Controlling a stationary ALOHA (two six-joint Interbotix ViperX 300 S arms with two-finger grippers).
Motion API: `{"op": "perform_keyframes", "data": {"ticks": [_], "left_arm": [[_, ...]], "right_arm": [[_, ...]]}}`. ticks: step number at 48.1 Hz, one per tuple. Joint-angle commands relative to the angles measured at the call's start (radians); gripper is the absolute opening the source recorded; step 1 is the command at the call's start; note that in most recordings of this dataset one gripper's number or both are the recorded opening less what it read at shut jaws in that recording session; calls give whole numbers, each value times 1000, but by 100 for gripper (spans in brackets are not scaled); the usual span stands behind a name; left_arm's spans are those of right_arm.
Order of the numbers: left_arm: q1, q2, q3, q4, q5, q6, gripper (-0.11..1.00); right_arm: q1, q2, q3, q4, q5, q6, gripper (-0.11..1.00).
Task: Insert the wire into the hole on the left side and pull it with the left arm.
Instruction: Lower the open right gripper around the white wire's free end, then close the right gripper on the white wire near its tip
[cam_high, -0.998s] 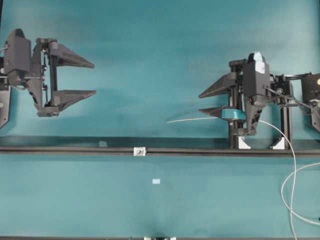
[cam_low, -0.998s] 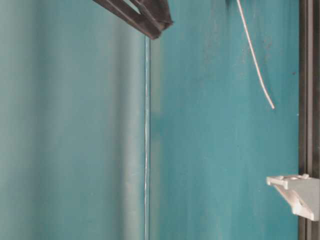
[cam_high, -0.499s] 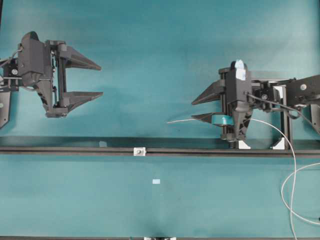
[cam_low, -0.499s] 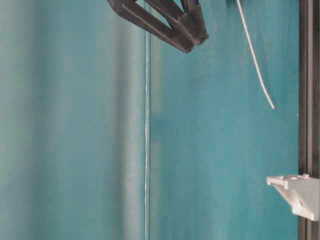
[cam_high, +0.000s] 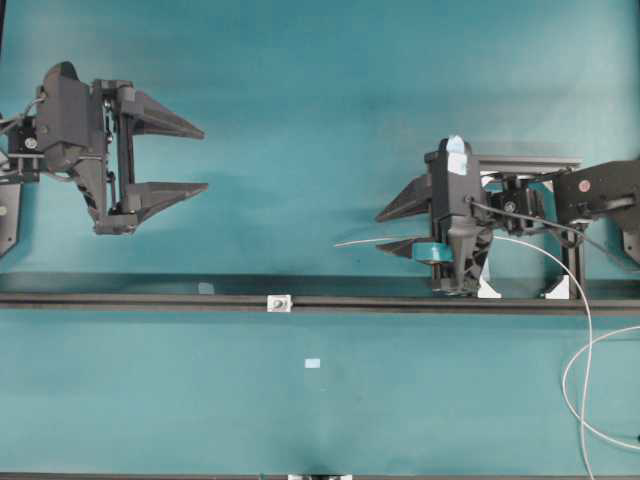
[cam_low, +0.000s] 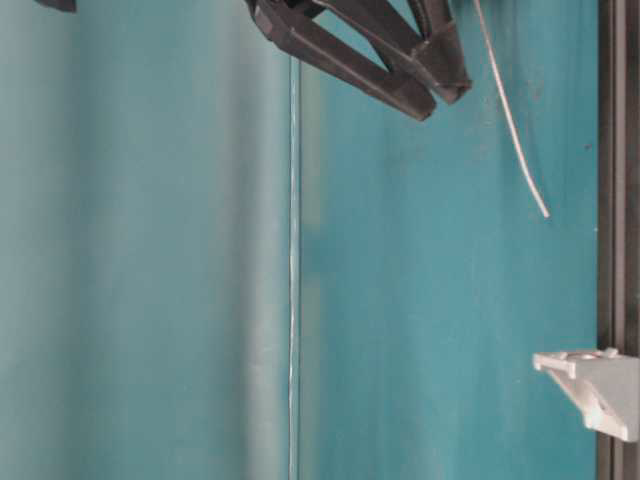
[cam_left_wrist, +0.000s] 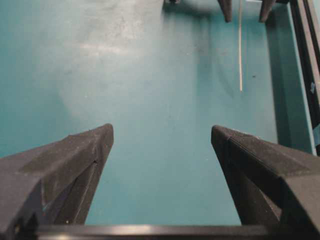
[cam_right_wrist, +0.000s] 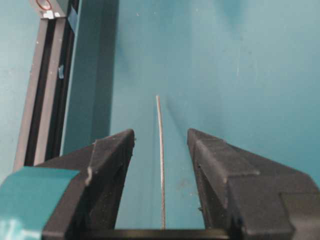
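The wire (cam_high: 365, 241) lies on the teal table, its stiff free end pointing left, with loops trailing off at the right edge. My right gripper (cam_high: 379, 230) is open and straddles the wire (cam_right_wrist: 160, 150), which runs up the gap between the two fingers without touching either. The hole is a dark opening in a tiny silver block (cam_high: 279, 301) on the black rail, left of and nearer than the wire's tip. The left arm's gripper (cam_high: 205, 159) hangs open and empty at the far left. In the left wrist view that gripper (cam_left_wrist: 161, 135) faces the wire (cam_left_wrist: 240, 50) from afar.
A black rail (cam_high: 150, 300) crosses the table from side to side. Two white brackets (cam_high: 557, 289) stand on it at the right. Small pale tape pieces (cam_high: 313, 363) lie near the block. The right gripper's fingers (cam_low: 400, 60) hover beside the wire (cam_low: 510, 110).
My right gripper has moved left and come down around the wire. The left gripper shifted slightly right early on, then held still. The wire has not moved.
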Motion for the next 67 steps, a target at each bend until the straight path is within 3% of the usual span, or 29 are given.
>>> {"op": "perform_keyframes", "data": {"ticks": [1, 45, 49, 57, 67], "left_arm": [[5, -5, -17, 0, -9, 0, 60], [3, -5, -21, -2, -9, 0, 60], [5, -5, -21, 0, -9, 0, 60], [5, -5, -23, 0, -9, 0, 60], [3, -5, -21, 0, -9, 0, 60]], "right_arm": [[3, -2, -21, 2, 8, 3, 57], [3, 74, -44, 2, 21, 3, 55], [3, 74, -46, 2, 21, 2, 45], [3, 74, -48, -2, 21, 0, 8], [3, 74, -43, -2, 23, 0, 5]]}}
